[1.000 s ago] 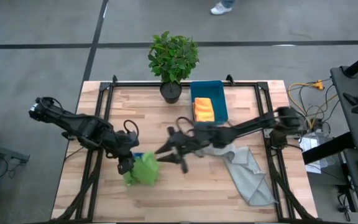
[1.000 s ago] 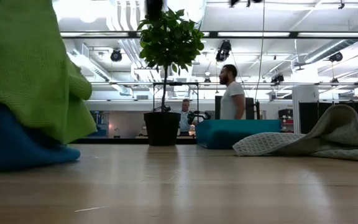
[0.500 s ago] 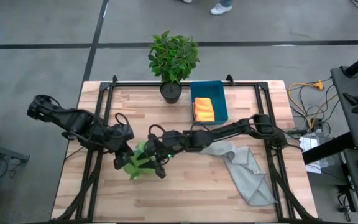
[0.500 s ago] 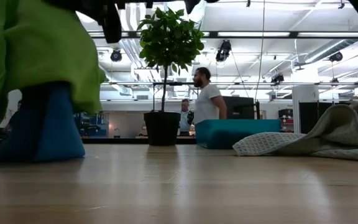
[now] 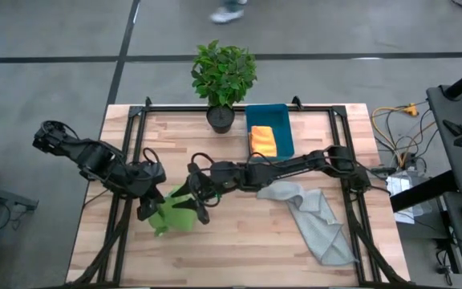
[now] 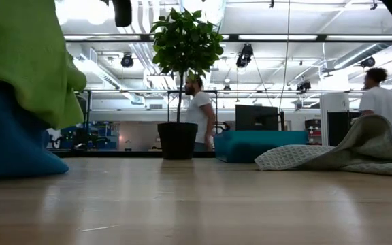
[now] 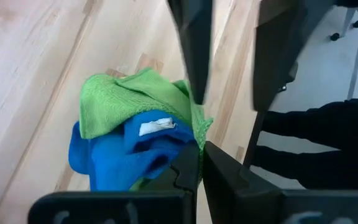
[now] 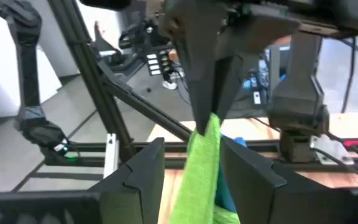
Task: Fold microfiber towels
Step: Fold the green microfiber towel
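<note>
Both pincers shifted left, lime green towel (image 5: 176, 215) still pinched.

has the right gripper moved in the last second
Yes. In the high view the right gripper has reached further left, away from the teal bin, to the lime green towel.

Lime green towel (image 8: 202, 168) pinched by left hand (image 8: 209, 106), between right hand (image 8: 191, 171) fingers.

Layout on the wooden counter (image 5: 239, 249)

Lime green towel (image 5: 176, 215) lower left, over the blue towel (image 7: 104, 155); potted plant (image 5: 223, 76) top centre; teal plastic bin (image 5: 283, 132) beside it; pale grey towel (image 5: 315, 221) lower right.
</note>
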Available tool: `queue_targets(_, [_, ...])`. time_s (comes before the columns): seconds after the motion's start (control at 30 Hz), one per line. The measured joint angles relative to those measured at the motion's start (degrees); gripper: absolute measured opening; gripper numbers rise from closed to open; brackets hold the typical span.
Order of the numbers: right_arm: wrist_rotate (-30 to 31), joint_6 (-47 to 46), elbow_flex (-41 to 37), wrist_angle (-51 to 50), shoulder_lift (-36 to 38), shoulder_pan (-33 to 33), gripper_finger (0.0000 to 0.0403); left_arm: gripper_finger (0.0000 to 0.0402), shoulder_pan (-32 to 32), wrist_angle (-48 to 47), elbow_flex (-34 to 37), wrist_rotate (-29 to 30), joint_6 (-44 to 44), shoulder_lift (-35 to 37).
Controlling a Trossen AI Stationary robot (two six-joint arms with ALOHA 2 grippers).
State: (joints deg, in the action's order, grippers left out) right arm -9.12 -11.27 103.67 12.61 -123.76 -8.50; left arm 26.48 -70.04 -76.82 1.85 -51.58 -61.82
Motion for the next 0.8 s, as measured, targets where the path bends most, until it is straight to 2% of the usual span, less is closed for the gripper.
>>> queue_targets(0.37, [0.16, -0.52, -1.27, -0.48, -0.14, 0.96, 0.0131, 0.0000, -0.02, 0.58, -0.31, 0.54, 1.03, 1.82])
queue_targets(0.7, [-0.67, -0.70, -1.70, -3.10, -0.14, 1.13, 0.0107, 0.0000, -0.02, 0.00, -4.61, 6.01, 1.56, 2.84])
queue_targets(0.8, [-3.64, -0.68, -1.72, -3.40, -0.14, 1.17, 0.0099, 0.0000, -0.02, -1.80, -6.90, 7.51, 1.57, 2.93])
